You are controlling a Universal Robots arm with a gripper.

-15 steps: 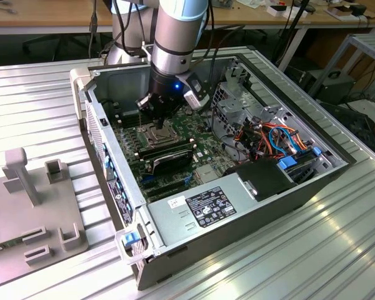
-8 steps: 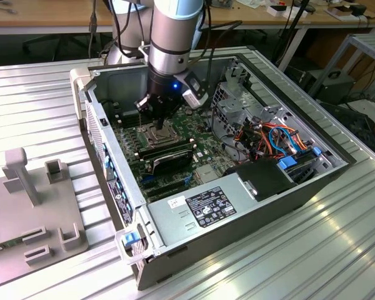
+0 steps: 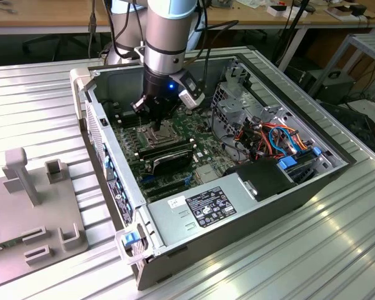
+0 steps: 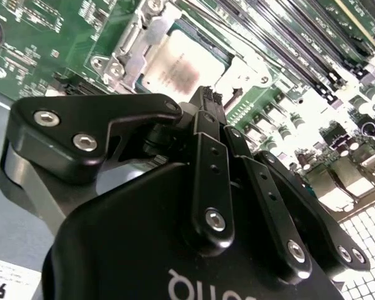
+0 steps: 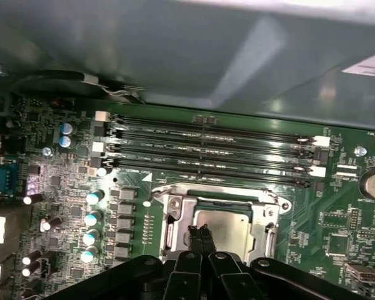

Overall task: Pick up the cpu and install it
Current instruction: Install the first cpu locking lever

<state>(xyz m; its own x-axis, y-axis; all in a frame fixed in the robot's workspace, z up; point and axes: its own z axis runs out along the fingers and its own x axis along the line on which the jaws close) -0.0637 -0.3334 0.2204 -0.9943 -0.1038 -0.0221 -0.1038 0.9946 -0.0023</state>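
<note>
Install step, you near end: black end effector (image 5: 199, 232) fingers pressed together, holding nothing, above silver square cpu (image 5: 224, 226) seated in green motherboard (image 5: 337, 206) socket.

The arm (image 3: 165, 37) points straight down, its tool (image 5: 200, 234) with fingertips pressed together.

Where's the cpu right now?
The cpu sits in the motherboard socket beside the memory slots, just under the gripper.
</note>
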